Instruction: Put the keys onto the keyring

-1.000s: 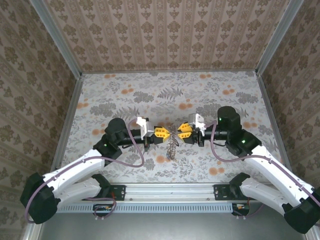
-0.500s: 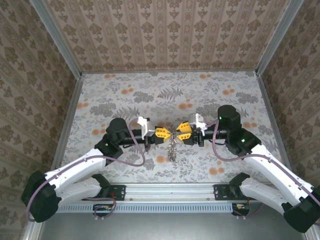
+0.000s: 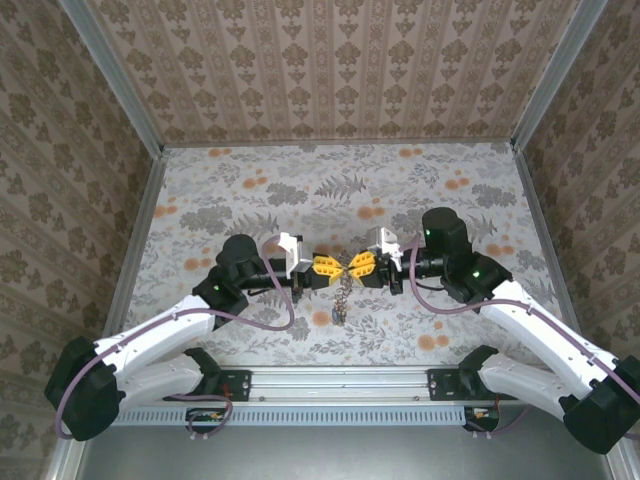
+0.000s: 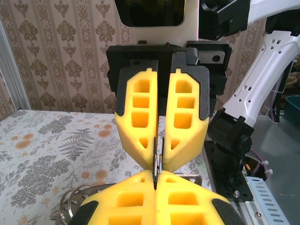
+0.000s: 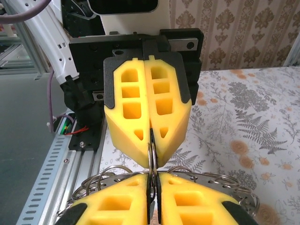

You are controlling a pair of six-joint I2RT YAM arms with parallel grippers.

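The left gripper (image 3: 337, 268) and the right gripper (image 3: 349, 266), both with blocky yellow fingers, meet tip to tip above the floral-patterned table (image 3: 250, 190). Only the left is pressed together on the grey metal wire keyring (image 3: 342, 291), whose loops dangle beneath them, with a small blue clip (image 3: 335, 318) lowest.

two end effectors (image 3: 325, 266) (image 3: 360, 263), one keyring (image 3: 343, 292)
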